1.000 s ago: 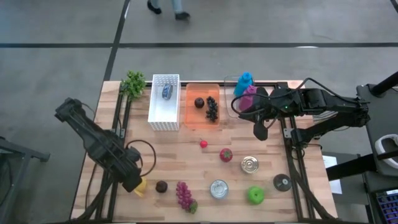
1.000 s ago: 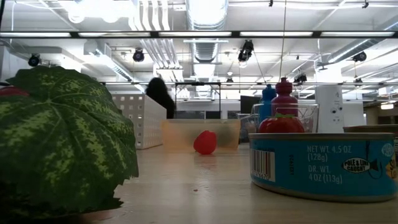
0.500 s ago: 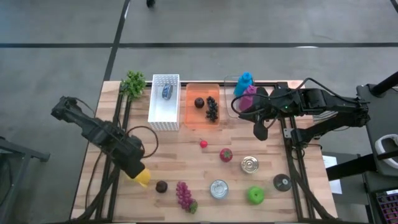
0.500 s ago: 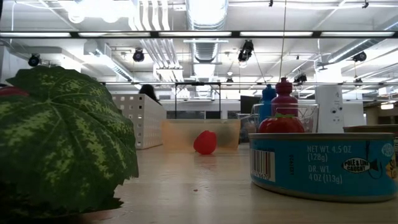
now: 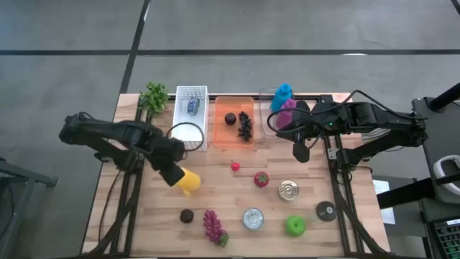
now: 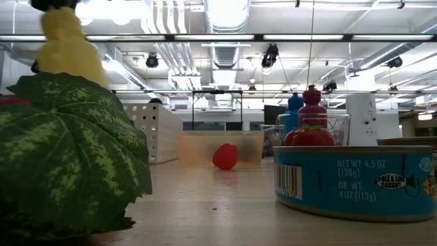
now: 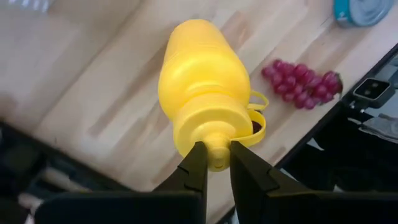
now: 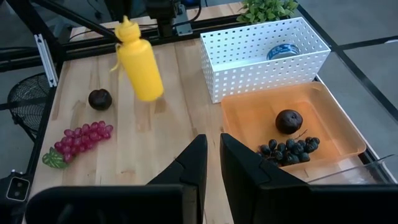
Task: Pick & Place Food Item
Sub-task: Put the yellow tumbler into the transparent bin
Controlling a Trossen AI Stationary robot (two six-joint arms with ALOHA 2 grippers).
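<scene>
Left gripper (image 7: 214,163): clamped on the cap end of the yellow bottle (image 7: 202,87), held clear above the wooden table (image 5: 215,183) | Right gripper (image 8: 209,160): closed, empty, waiting beside the clear bin (image 5: 275,115) | Step: carry level, release low over a bin | Beyond: white basket (image 8: 264,53), orange tray (image 8: 249,124), grapes (image 7: 301,78) | Room: concrete floor (image 5: 287,29).

You see bright ceiling lights (image 6: 225,14) glaring above green leaf (image 6: 68,157). Leaf fairly sharp, close. Yellow bottle (image 6: 65,44) above leaf smeared. Table (image 5: 215,194) evenly lit.
</scene>
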